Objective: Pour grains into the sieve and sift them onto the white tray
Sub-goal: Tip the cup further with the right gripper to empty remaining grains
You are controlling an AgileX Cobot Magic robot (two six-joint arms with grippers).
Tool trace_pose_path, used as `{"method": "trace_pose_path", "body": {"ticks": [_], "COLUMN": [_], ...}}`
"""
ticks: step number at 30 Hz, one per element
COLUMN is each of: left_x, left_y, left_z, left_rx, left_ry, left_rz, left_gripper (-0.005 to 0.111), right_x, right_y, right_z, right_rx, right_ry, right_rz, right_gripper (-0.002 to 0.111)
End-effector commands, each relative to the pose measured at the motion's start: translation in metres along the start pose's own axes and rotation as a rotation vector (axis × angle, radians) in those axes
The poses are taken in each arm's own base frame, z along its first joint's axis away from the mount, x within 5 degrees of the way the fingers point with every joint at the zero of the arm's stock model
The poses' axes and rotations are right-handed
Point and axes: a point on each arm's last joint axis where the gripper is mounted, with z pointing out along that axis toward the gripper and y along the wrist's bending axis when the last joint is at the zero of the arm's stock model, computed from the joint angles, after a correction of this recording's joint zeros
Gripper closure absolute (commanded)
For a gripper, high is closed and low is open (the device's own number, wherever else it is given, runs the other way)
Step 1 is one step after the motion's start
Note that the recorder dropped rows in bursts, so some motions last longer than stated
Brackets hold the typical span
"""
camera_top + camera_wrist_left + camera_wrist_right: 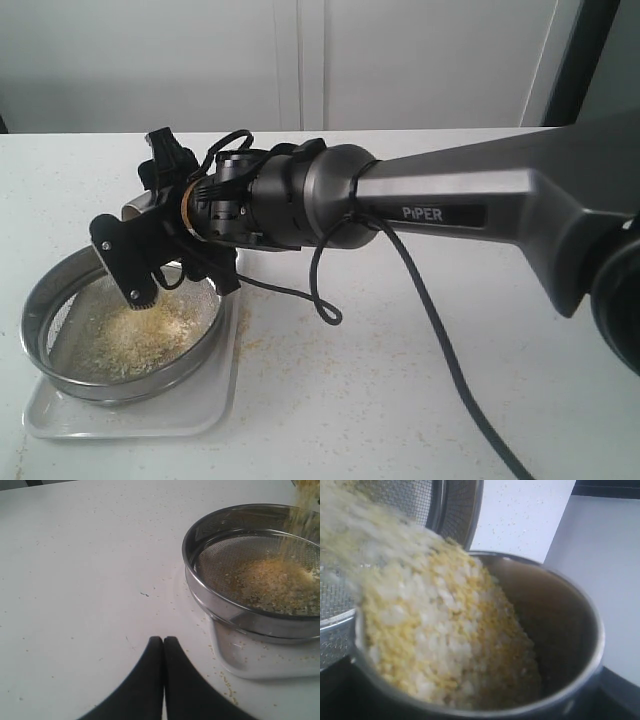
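My right gripper [170, 262] reaches across over the sieve [45, 300], shut on a small steel cup [570, 630] that is tipped towards it. The cup holds yellow and off-white grains [445, 630], which stream over its lip. A pile of grains [140, 335] lies on the mesh; the falling stream [297, 515] lands on this pile [275, 585]. The sieve [235, 615] rests on the white tray [130, 420]. My left gripper [163, 641] is shut and empty over the bare table, a short way from the tray's corner [240, 662].
Loose grains are scattered on the white table [300, 340] beside the tray. A black cable [430, 320] hangs from the right arm [450, 200] and trails across the table. A white wall stands behind the table.
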Motion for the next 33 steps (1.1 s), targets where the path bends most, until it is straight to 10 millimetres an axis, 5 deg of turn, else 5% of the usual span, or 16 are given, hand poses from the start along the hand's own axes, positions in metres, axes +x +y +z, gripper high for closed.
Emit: {"method": "trace_pose_path", "body": {"ticks": [1, 33], "left_x": [0.000, 0.000], "left_y": [0.000, 0.000], "left_z": [0.000, 0.000], "left_rx": [0.001, 0.001], "left_ry": [-0.005, -0.005], "left_rz": [-0.012, -0.012], "left_gripper": [0.107, 0.107], "right_x": [-0.002, -0.013], "right_y": [-0.008, -0.005], "right_z": [-0.005, -0.008], "right_rx": [0.027, 0.010], "right_ry": [-0.006, 0.041], "right_rz": [-0.021, -0.140], "right_gripper": [0.108, 0.108]}}
